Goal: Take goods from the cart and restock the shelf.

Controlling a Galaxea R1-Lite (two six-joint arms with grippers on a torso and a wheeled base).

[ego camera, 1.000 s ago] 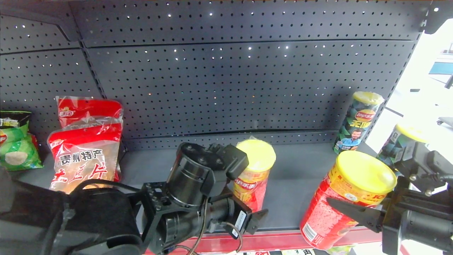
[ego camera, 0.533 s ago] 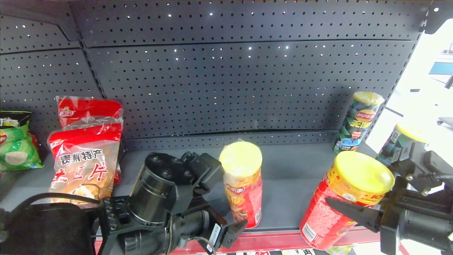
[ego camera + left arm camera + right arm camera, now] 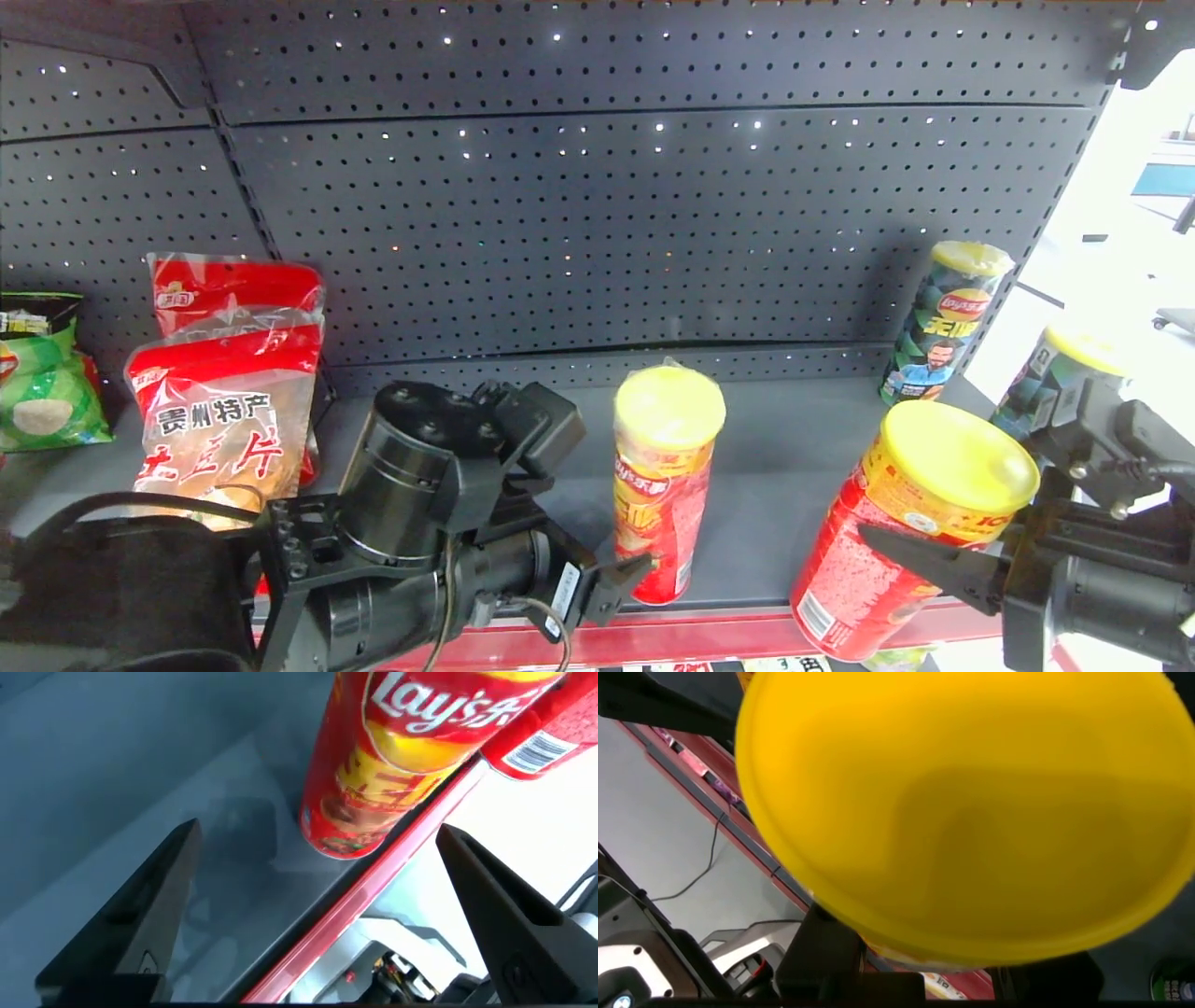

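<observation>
shelf [image 3: 794, 467]: dark grey deck, perforated back panel [image 3: 597, 233], red front lip [image 3: 728, 633]. on it, left to right: green bag [image 3: 37, 373] at the far left; two red bags [image 3: 224, 420], one behind the other, leaning on the panel; red can [image 3: 658, 485], yellow lid, upright near the lip; green can [image 3: 943, 322], upright at the back right corner.

Red and yellow snack packs on a dark grey shelf [image 3: 784, 467]

The middle chip can [image 3: 653, 504] is red and yellow with a pale yellow lid. Right of it is a red can [image 3: 840, 597] with a yellow lid, and farther back a dark green can [image 3: 943, 327], also yellow-lidded. Left of it are red-and-clear bags [image 3: 224, 411] and a green bag [image 3: 42, 392]. The shelf's back panel is dotted with holes.
</observation>
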